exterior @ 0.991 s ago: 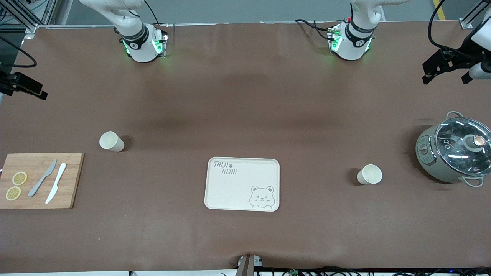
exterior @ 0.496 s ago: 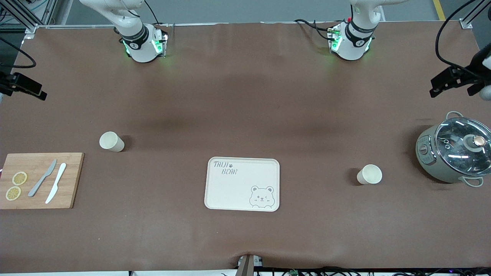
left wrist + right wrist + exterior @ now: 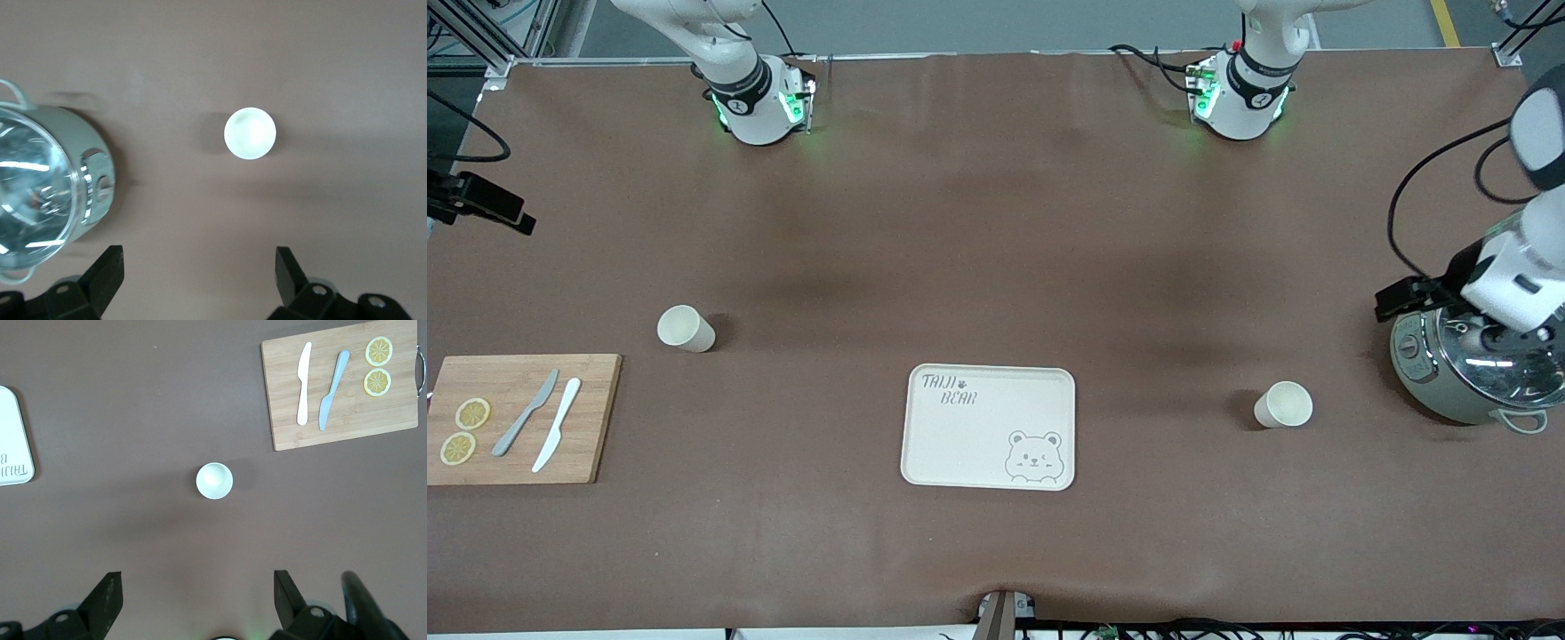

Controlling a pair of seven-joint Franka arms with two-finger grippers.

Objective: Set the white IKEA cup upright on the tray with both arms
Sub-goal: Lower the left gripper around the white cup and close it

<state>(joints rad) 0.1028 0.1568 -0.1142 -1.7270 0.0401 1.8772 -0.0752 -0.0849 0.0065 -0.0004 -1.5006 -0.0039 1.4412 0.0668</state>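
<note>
Brown worktop, nothing placed yet: tray bare, both cups at its three and ten o'clock, my left tool and right tool spread wide overhead.

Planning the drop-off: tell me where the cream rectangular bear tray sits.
In the front view the cream rectangular bear tray lies mid-table, between two white cups, toward the camera's edge.
</note>
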